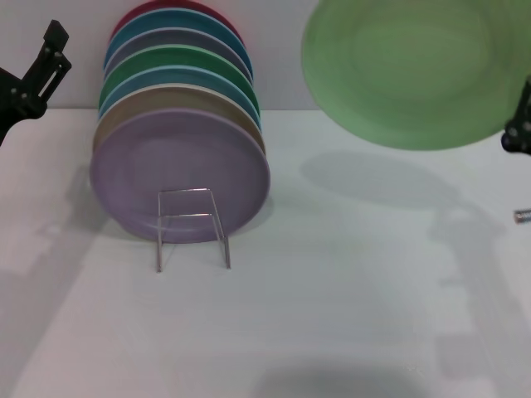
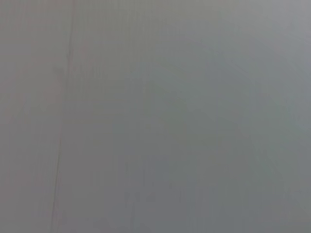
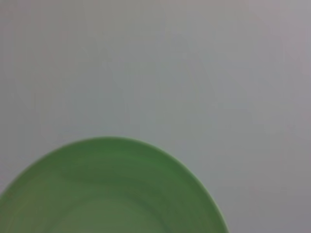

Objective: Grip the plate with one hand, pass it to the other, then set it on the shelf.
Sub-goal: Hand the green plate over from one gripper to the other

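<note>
The light mint-green plate (image 1: 415,70) hangs in the air at the upper right of the head view, tilted with its face toward me. My right gripper (image 1: 518,124) is shut on its right edge, and only a black part of the gripper shows at the frame's edge. The plate's rim also fills the lower part of the right wrist view (image 3: 107,194). My left gripper (image 1: 51,54) is raised at the far left, open and empty, apart from the plate. The silver wire shelf (image 1: 192,228) stands at the left middle of the table.
Several coloured plates stand upright in the rack, with a lavender plate (image 1: 178,170) at the front and a darker green plate (image 1: 178,62) behind it. The white table (image 1: 348,298) spreads to the front and right. The left wrist view shows only a plain grey surface.
</note>
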### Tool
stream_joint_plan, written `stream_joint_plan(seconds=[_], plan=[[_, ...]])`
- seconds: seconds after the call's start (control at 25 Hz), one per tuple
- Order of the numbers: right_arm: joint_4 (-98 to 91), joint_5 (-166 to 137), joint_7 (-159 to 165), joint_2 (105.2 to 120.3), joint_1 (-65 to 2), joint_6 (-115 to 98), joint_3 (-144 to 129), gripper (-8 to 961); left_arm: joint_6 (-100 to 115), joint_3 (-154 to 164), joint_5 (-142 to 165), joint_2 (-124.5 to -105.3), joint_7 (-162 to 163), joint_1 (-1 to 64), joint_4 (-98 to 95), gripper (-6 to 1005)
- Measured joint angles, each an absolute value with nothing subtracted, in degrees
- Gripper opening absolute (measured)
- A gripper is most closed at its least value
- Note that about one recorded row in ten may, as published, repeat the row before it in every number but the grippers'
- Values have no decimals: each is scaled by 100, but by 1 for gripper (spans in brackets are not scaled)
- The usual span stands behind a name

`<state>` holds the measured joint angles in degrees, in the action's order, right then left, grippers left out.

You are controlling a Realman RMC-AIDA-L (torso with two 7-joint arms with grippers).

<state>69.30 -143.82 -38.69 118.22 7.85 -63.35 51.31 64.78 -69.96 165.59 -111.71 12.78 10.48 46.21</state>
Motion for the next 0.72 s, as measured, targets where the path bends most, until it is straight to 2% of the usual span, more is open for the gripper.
stream_joint_plan(seconds=[0.2, 0.32, 0.4, 0.44, 0.52, 0.6, 0.72], plan=[[5955, -14446, -2450, 11823, 605, -7065, 5206, 16, 6552, -6982, 16559, -11153, 1273, 1065, 4612, 850], [5532, -14472, -1726, 11810, 460, -7129, 5286, 16, 6612, -6720, 16560, -10920, 1273, 1099, 4740, 846], [5329, -14496, -1549, 11797, 343, -7141, 5290, 16, 6605, -6646, 16568, -10865, 1273, 1107, 4790, 844], [5329, -14496, -1549, 11797, 343, -7141, 5290, 16, 6498, -6441, 16568, -10673, 1306, 1133, 4994, 843], [5163, -14503, -1508, 11798, 229, -7131, 5287, 16, 6322, -6320, 16567, -10513, 1355, 1144, 5199, 841], [4989, -14509, -1454, 11794, 32, -6990, 5239, 16, 5791, -6129, 16568, -10224, 1413, 1146, 5709, 838], [4893, -14511, -1413, 11792, -77, -6884, 5203, 17, 5093, -5979, 16567, -9935, 1402, 1121, 6329, 835]])
